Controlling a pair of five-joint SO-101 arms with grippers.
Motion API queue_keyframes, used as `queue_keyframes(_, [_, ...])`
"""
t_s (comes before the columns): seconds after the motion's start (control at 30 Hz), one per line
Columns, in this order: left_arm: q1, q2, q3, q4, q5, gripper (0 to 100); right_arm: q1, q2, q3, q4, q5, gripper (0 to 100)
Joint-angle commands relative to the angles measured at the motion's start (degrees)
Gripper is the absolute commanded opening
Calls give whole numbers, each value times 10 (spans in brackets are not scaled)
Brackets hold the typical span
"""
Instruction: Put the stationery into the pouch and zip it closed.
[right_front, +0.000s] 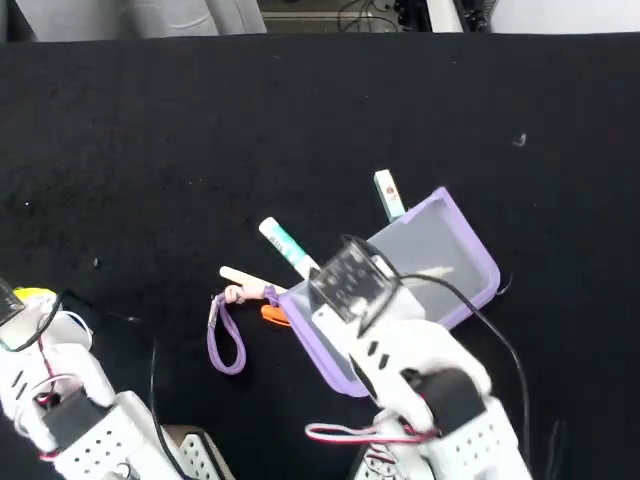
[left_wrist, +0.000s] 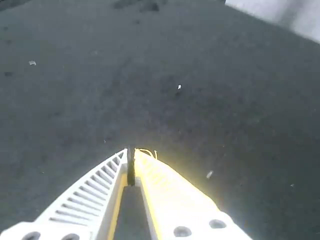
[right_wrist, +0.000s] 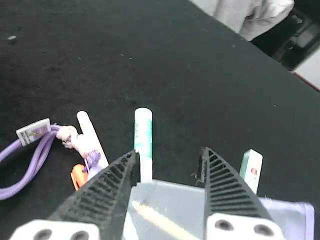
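Your right gripper (right_wrist: 168, 152) hangs partly open over the purple pouch (right_front: 440, 250), which lies at 4 o'clock from the centre of the table (right_front: 150, 130) with a green-and-white pen (right_front: 284, 243) at its 10 o'clock and a short stick (right_front: 388, 193) at its 12, while your left gripper (left_wrist: 131, 152) sits pressed together at 8 o'clock.

right hand (right_wrist: 168, 154) over pouch (right_front: 450, 250) | strap (right_wrist: 45, 140) left of pouch

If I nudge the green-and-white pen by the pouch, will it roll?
Probably: the pen looks round and smooth, lying flat on the table, so a sideways push may roll it. It is slim, so likely light.
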Motion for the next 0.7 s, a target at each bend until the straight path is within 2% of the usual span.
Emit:
queue_keyframes(0.0, [-17, -2, 69, -80, 2, 30, -38, 167, -80, -68, 3, 191])
queue_keyframes(0.13, [-22, -1, 97, -98, -1, 30, -90, 312, -122, -109, 3, 191])
queue_keyframes(0.23, [-61, -1, 96, -103, 3, 30, -122, 407, -133, -159, 7, 191])
queue_keyframes(0.37, [-93, -1, 95, -102, 3, 30, -130, 519, -138, -236, 9, 191])
queue_keyframes(0.47, [-96, -1, 95, -101, 3, 30, -130, 590, -138, -288, 47, 191])
queue_keyframes(0.67, [-95, 1, 96, -98, 3, 30, -129, 696, -153, -311, 72, 191])
